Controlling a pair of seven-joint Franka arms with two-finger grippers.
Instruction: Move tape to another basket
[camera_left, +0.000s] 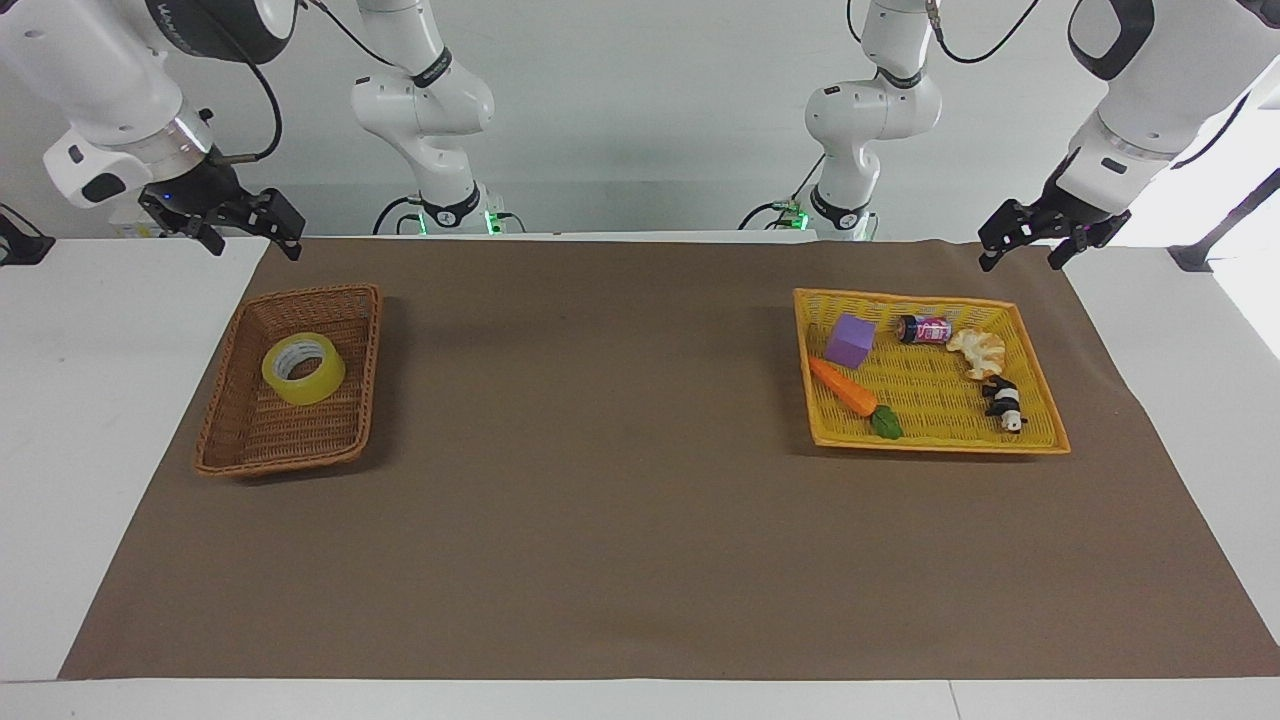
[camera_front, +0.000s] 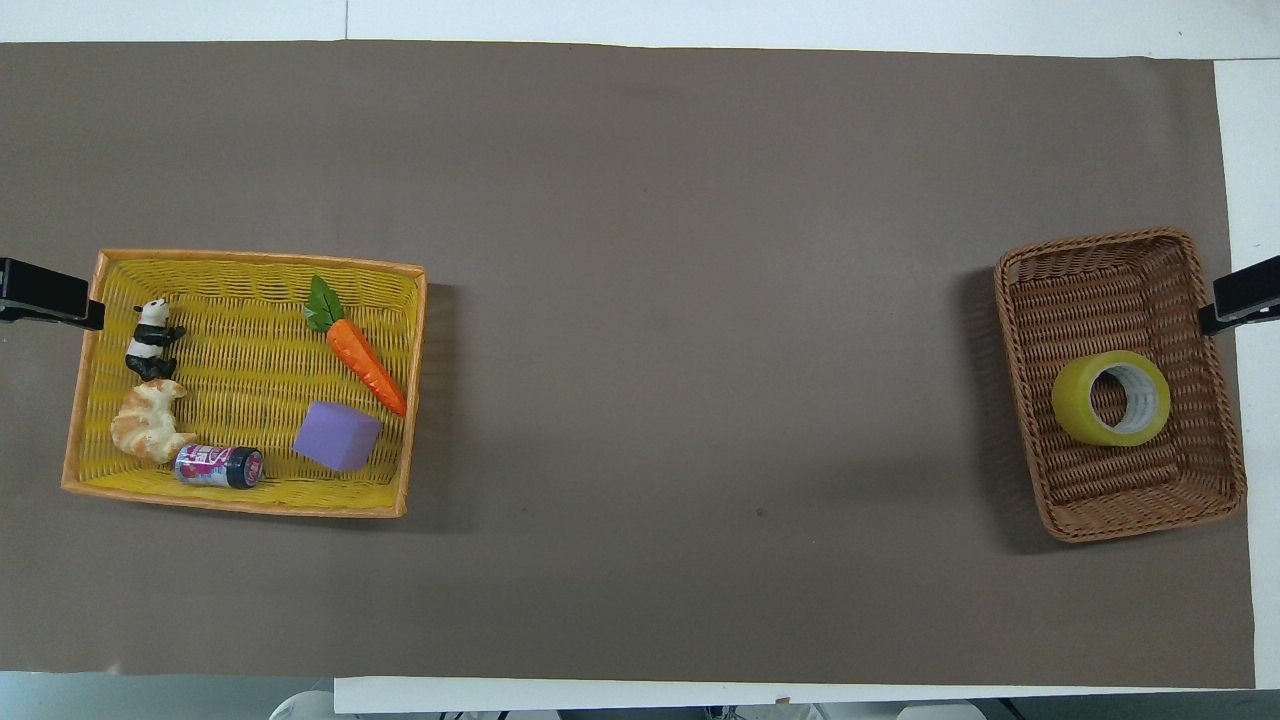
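Observation:
The tape (camera_left: 303, 368) (camera_front: 1110, 398), a yellow roll with a white core, lies flat in the brown wicker basket (camera_left: 368, 350) (camera_front: 1020, 370) at the right arm's end of the table. My right gripper (camera_left: 252, 245) hangs open and empty over the mat's corner by that basket, apart from it. At the other end my left gripper (camera_left: 1022, 262) hangs open and empty over the mat's corner beside the yellow-orange tray basket (camera_left: 930, 447) (camera_front: 240, 508). In the overhead view only one dark finger (camera_front: 45, 297) of the left gripper and one finger (camera_front: 1245, 298) of the right show at the edges.
The yellow-orange tray basket holds a purple block (camera_left: 850, 341), a toy carrot (camera_left: 845, 388), a small can (camera_left: 923, 329), a croissant (camera_left: 978, 351) and a panda figure (camera_left: 1003, 402). A brown mat (camera_left: 600, 450) covers the table between the baskets.

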